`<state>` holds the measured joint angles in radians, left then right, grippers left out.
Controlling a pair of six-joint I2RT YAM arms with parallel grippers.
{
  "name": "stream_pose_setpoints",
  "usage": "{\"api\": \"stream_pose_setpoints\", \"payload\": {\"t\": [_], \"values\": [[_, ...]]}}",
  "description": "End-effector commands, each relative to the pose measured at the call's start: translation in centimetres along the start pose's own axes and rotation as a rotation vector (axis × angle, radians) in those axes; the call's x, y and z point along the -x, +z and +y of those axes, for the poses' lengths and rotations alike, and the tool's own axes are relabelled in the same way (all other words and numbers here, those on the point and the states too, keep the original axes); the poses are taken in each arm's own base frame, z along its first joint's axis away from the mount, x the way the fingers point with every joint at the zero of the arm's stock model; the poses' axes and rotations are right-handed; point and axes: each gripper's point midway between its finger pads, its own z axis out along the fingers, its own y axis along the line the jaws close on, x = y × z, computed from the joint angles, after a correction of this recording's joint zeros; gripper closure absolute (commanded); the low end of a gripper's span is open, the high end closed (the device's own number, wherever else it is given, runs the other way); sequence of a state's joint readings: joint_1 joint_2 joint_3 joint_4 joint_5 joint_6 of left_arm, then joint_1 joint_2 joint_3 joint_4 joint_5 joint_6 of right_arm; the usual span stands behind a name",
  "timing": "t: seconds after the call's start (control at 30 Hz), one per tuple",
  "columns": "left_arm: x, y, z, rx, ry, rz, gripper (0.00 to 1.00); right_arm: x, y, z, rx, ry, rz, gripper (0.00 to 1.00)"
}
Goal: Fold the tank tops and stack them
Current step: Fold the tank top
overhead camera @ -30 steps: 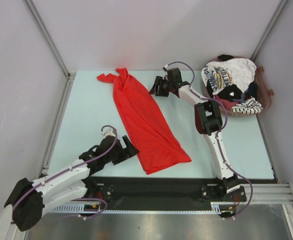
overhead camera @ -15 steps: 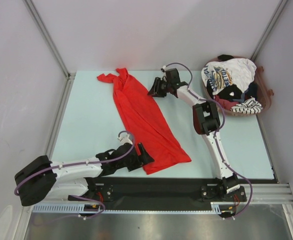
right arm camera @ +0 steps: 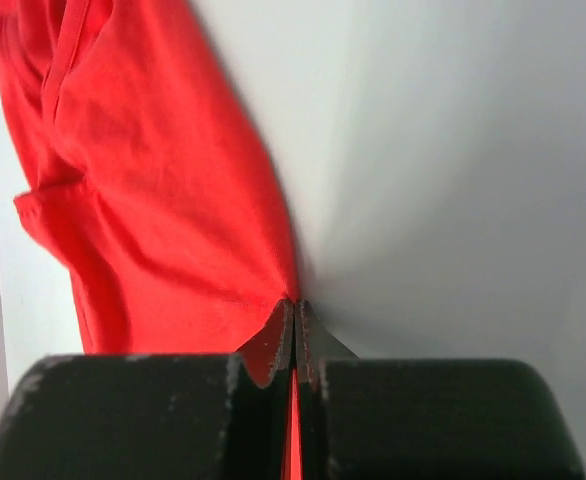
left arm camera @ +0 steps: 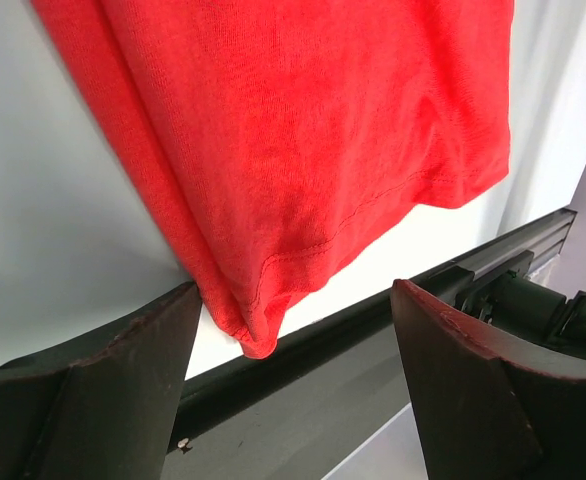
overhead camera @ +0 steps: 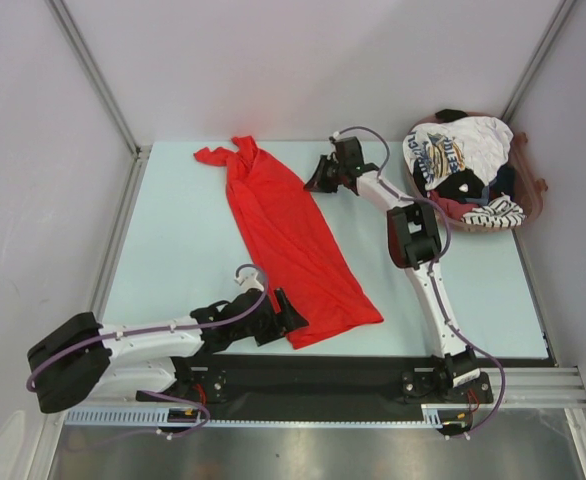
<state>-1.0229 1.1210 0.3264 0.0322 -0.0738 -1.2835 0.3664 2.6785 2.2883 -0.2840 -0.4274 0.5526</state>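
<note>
At 6 o'clock, left gripper (overhead camera: 286, 311) jaws spread astride the red tank top (overhead camera: 293, 235) hem corner, gripping nothing. Garment lies lengthwise mid-table. At 12 o'clock, right gripper (right arm camera: 293, 305) clenched on its edge. At 2 o'clock, remaining tank tops (overhead camera: 460, 165) heaped. Judged: no stack begun.
</note>
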Motion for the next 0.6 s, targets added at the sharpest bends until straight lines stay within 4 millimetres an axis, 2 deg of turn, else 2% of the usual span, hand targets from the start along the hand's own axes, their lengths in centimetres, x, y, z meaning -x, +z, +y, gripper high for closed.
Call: {"api": "stream_pose_setpoints", "payload": {"t": [0.0, 0.1, 0.13, 0.2, 0.27, 0.3, 0.47, 0.57], "values": [[-1.6, 0.0, 3.6, 0.125, 0.029, 0.06, 0.17, 2.3, -1.3, -4.8, -0.115, 0.059, -0.055, 1.0], [-1.7, 0.2, 3.5, 0.129, 0.041, 0.069, 0.19, 3.8, -2.9, -6.3, -0.121, 0.08, -0.086, 1.0], [-1.8, 0.2, 3.4, 0.129, 0.044, 0.074, 0.2, 3.4, -3.1, -7.1, -0.129, 0.095, -0.075, 1.0], [-1.9, 0.3, 3.4, 0.134, 0.055, 0.082, 0.22, 4.0, -4.1, -7.8, -0.122, 0.106, -0.088, 1.0], [-2.0, 0.4, 3.2, 0.14, 0.068, 0.093, 0.24, 3.2, -4.3, -8.8, -0.134, 0.122, -0.074, 1.0], [-2.0, 0.4, 3.2, 0.142, 0.071, 0.097, 0.25, 3.8, -4.8, -8.8, -0.131, 0.118, -0.091, 1.0], [-2.2, 0.5, 3.3, 0.145, 0.078, 0.102, 0.3, 3.5, -5.1, -9.1, -0.114, 0.129, -0.088, 1.0], [-2.1, 0.4, 3.5, 0.151, 0.076, 0.098, 0.4, 3.7, -5.3, -8.9, -0.109, 0.129, -0.094, 1.0]]}}
